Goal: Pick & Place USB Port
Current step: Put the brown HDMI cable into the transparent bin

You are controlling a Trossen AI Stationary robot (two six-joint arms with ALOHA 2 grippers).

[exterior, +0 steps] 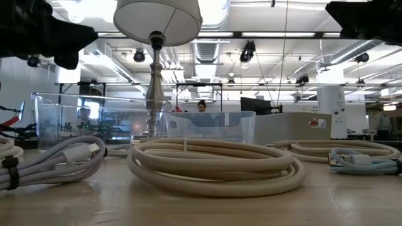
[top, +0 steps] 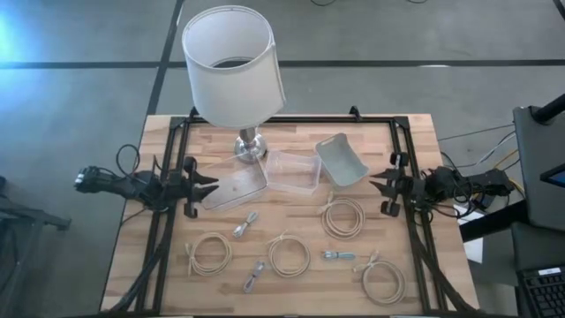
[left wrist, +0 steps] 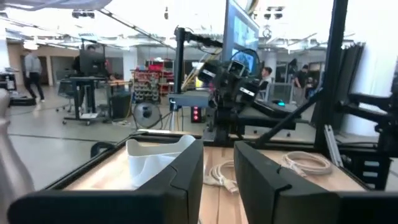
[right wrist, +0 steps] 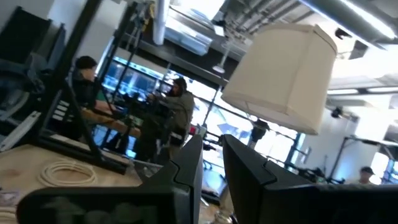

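Since no cable has been picked up yet, the work starts with choosing one: four coiled cables lie along the table's (top: 132, 265) near half, and small bundled USB cables rest among them, one (top: 246, 225) just ahead of the left coil (top: 209, 253), one (top: 255, 275) beside the middle coil (top: 288, 255), one (top: 339, 256) between the two right coils. Behind them stand a clear bin (top: 292, 170), a long clear tray (top: 235, 190) and a grey scoop-like tray (top: 342, 161), with a lamp (top: 233, 66) at the back.

Both arms are at the table's edges. The left gripper (top: 205, 188) is near the long tray, fingers parted by a narrow gap. The right gripper (top: 381, 187) sits near the grey tray, fingers likewise slightly apart.

I would have the left gripper open wider, come straight down over the nearest small bundle, and close across its narrow sides, clear of the coil beside it.
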